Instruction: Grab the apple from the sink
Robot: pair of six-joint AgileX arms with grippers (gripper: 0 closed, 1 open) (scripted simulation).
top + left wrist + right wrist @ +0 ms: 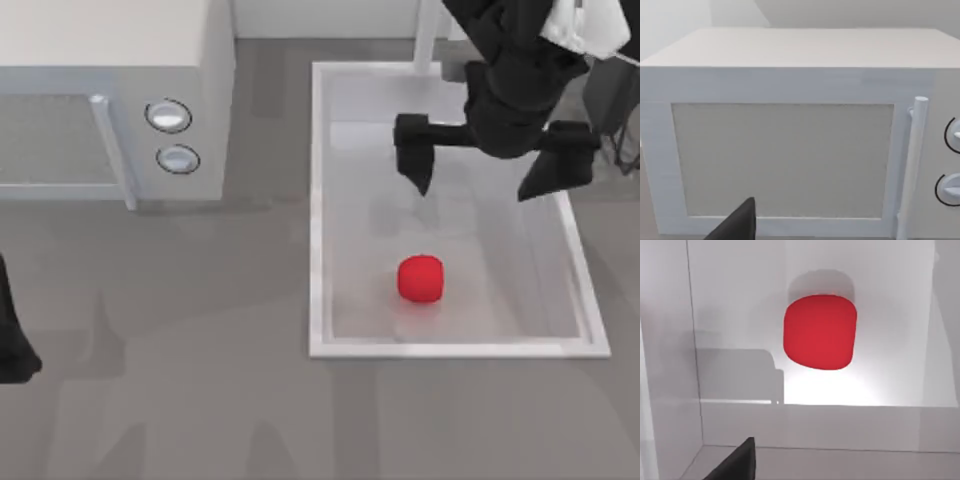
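The red apple (421,278) lies on the pale floor of the white sink (460,349), toward its front end. Over the sink's rear half hangs my right gripper (475,192), open wide, with nothing between its dark fingers (415,160). It is above and behind the apple, apart from it. In the right wrist view the apple (820,331) rests on the floor beyond the sink's inner wall (815,425). One dark fingertip (737,462) shows at the picture's edge. My left arm (12,345) is parked at the table's left edge.
A white microwave (110,60) with two round knobs (168,115) stands at the back left; its door (785,155) and handle (912,150) face the left wrist camera. A white faucet post (428,35) rises at the sink's rear. Grey table lies in front.
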